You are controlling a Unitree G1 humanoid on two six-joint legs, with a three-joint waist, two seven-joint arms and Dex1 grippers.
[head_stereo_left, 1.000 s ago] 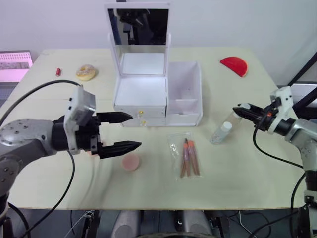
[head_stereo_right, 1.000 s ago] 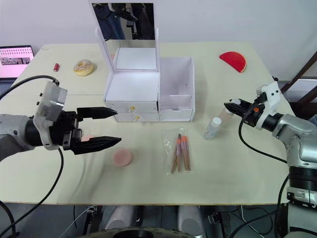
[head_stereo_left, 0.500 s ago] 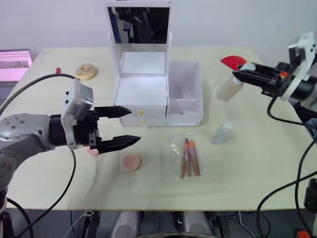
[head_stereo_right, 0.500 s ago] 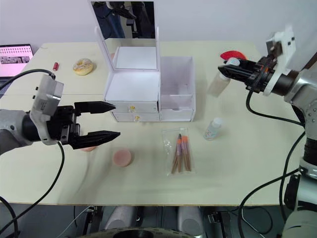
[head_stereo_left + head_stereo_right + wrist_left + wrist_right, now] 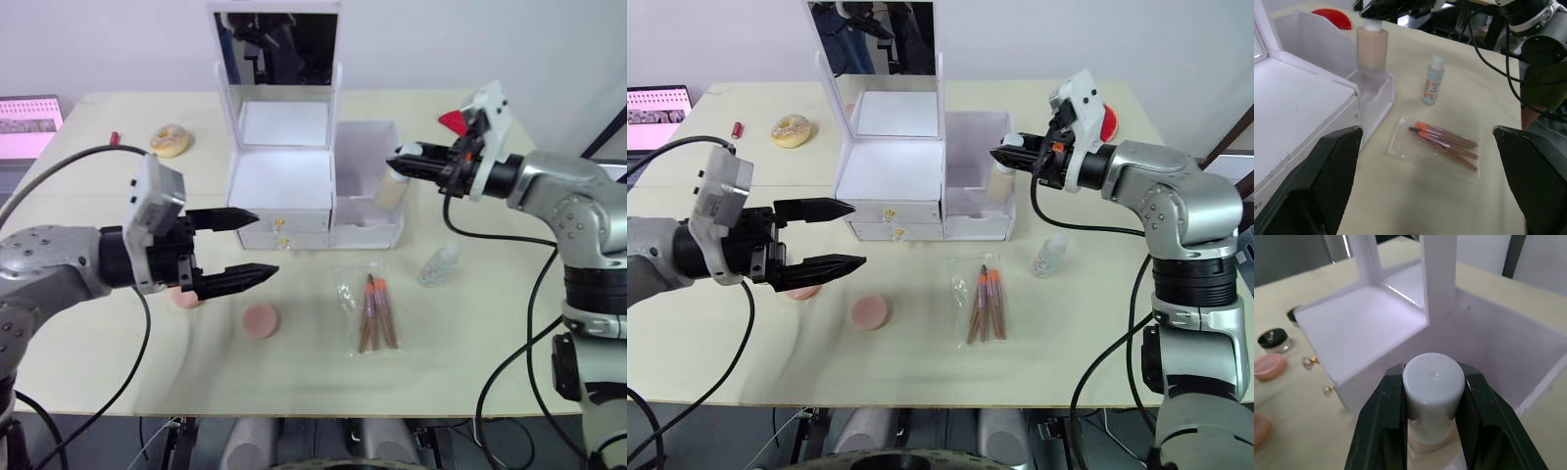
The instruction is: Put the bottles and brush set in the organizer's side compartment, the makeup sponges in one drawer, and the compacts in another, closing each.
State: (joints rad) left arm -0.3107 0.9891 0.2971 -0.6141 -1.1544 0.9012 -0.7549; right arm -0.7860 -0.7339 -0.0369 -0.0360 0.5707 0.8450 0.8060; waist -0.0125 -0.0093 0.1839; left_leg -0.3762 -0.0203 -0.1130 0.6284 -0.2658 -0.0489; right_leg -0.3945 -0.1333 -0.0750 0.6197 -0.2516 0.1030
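Closest to the table's front edge there's a pink makeup sponge (image 5: 260, 320) and the bagged brush set (image 5: 370, 310), both untouched, with lots of bare table (image 5: 460, 343) around them. A bit further in, the left gripper (image 5: 240, 251) just hovers with its fingers spread wide and nothing in them, another pink sponge (image 5: 185, 297) under it. The small clear bottle (image 5: 437, 265) stands alone off to the right. Further back, the right gripper (image 5: 405, 163) is pinching the beige foundation bottle (image 5: 1372, 47) by its cap, right at the organizer's side compartment (image 5: 365, 168). Risk as I see it: the bottle looks awfully near the compartment's thin outer wall, so it could clip the rim, or tip if dropped early.
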